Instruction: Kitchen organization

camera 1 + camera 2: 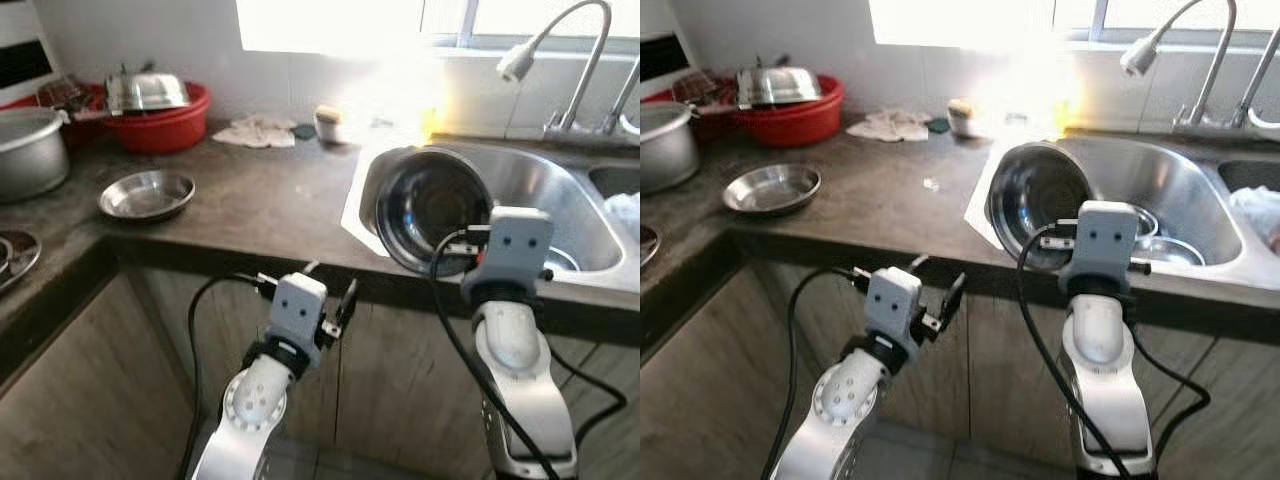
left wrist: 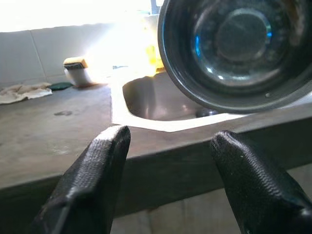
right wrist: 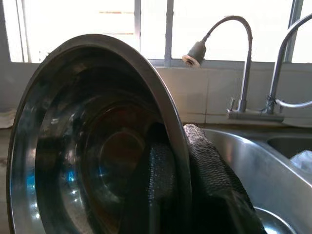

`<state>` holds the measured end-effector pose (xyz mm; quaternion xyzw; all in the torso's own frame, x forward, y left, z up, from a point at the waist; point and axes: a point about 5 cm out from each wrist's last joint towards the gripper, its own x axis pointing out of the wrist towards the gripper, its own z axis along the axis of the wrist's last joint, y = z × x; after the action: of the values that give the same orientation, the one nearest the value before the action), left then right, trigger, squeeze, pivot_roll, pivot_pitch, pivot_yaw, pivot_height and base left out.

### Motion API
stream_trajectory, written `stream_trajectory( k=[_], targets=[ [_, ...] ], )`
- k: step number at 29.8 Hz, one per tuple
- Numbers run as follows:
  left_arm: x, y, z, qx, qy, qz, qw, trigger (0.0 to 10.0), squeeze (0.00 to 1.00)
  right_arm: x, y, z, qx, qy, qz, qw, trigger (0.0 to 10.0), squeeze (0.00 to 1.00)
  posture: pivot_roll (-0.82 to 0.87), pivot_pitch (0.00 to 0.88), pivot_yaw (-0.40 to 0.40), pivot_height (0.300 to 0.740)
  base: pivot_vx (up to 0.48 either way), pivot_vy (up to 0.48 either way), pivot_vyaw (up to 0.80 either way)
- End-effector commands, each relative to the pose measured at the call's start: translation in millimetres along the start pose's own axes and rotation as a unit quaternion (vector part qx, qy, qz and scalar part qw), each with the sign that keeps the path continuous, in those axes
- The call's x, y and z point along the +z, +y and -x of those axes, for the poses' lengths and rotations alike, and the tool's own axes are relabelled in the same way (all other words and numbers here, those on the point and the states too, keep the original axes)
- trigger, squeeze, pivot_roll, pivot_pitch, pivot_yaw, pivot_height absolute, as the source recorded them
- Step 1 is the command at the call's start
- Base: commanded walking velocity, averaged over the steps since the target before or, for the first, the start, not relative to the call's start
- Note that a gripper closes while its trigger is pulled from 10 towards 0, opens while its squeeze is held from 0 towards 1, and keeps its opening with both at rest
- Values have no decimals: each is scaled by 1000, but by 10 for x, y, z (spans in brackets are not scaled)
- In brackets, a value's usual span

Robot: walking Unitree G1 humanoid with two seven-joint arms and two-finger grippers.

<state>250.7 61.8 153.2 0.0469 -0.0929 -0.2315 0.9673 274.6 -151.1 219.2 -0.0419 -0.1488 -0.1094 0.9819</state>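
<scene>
1. Our right claw (image 3: 180, 180) is grasping the rim of a large steel bowl (image 1: 430, 205): one black finger is lying inside the rim and the other outside, so the metal is pinched between them.
2. We are holding this bowl tilted on its edge above the near left corner of the sink (image 1: 560, 190), with its open side turned toward us. It is hanging in the air and is not resting on the tabletop (image 1: 270, 200).
3. Our left claw (image 1: 940, 300) is released, its two fingers (image 2: 92, 180) standing apart with nothing between them. It is waiting in front of the tabletop edge, pointing toward the sink.
4. We are judging that the task is only partly done. The bowl is lifted out, but it is not yet put in any place.
5. More steel dishes (image 1: 1175, 250) are lying at the bottom of the sink. A shallow steel plate (image 1: 147, 193) is sitting alone on the tabletop, well apart from the sink.
6. At the back left, a red basin (image 1: 165, 125) is carrying a steel lid, and a grey pot (image 1: 30, 150) is standing beside it. A cloth (image 1: 258, 131) is lying near the wall.
7. Our right arm is raised nearly upright in front of the sink, the wrist bending forward over the edge. Our left arm is bent lower, reaching forward and a little toward the right.
</scene>
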Motion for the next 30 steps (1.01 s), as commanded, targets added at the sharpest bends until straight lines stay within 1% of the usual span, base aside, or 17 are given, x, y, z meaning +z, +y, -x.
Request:
stream_trajectory(
  k=[1, 3, 16, 20, 23, 26, 27, 30],
  targets=[
    [41, -31, -27, -6, -8, 1, 1000, 10000, 0, 31, -58, -22, -11, -5, 6, 1000, 10000, 0, 99, 0, 0, 740, 386, -281, 0],
    [40, -26, -26, -5, -8, 1, 1000, 10000, 0, 31, -60, -23, -10, -5, 5, 1000, 10000, 0, 99, 0, 0, 740, 396, -266, 0],
    [32, -10, -38, -2, -7, 1, 1000, 10000, 0, 61, -65, -72, -5, -11, 8, 1000, 10000, 0, 97, 0, -5, 740, 468, 0, 0],
    [28, -16, -33, -3, -8, 1, 1000, 10000, 0, 76, -87, -109, -5, -14, 11, 1000, 10000, 0, 96, 0, -5, 740, 480, 0, 0],
    [21, -17, -40, -2, -4, 9, 1000, 10000, 0, 106, -110, -159, -1, -19, 15, 1000, 10000, 0, 96, 0, -7, 740, 449, 0, 0],
    [19, -16, -44, -2, -4, 9, 1000, 10000, 0, 133, -131, -223, 6, -17, 16, 1000, 10000, 0, 94, 0, -5, 740, 0, 0, 0],
    [19, -16, -45, -1, -4, 9, 1000, 10000, 0, 133, -159, -286, 9, -7, 19, 1000, 10000, 0, 93, 0, -6, 740, 0, 0, 0],
    [17, -18, -44, -1, -4, 8, 1000, 10000, 0, 115, -199, -348, 5, 9, 31, 999, 10000, 0, 95, 0, -7, 740, 0, 0, 0]
  ],
)
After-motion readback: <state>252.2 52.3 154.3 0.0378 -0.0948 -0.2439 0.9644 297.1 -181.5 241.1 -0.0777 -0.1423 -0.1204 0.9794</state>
